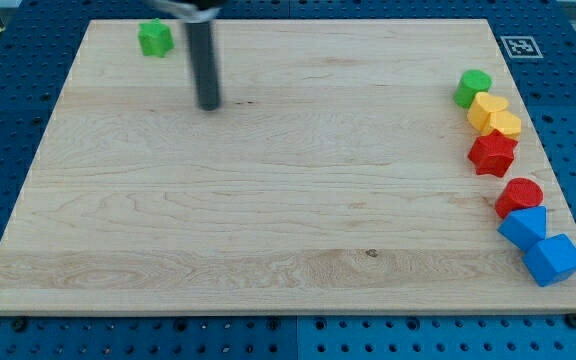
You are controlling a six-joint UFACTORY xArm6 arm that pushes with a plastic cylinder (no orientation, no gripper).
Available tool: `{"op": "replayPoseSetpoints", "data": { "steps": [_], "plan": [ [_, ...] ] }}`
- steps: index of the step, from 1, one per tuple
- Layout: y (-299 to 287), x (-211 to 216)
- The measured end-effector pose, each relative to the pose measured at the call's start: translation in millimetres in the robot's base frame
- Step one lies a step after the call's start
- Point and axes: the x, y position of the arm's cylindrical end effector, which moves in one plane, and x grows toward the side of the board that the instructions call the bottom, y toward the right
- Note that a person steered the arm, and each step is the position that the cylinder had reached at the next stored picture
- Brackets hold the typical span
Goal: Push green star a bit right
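The green star (154, 38) lies near the top left corner of the wooden board (268, 200). My tip (209, 105) rests on the board to the right of the star and lower in the view, clearly apart from it. The dark rod rises from the tip to the view's top edge.
Along the board's right edge runs a column of blocks: a green round block (473, 87), two yellow blocks (486, 106) (504, 124), a red star (492, 153), a red round block (519, 195) and two blue blocks (523, 227) (553, 259). A marker tag (519, 46) sits at the top right.
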Motion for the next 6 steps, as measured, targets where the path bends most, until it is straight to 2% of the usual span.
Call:
{"op": "replayPoseSetpoints", "data": {
  "steps": [1, 2, 3, 4, 5, 6],
  "plan": [
    [-105.8, -18.6],
    [-160.5, -71.0],
    [-161.9, -75.6],
    [-146.3, -101.4],
    [-108.3, -129.6],
    [-81.8, -130.7]
  ]
}}
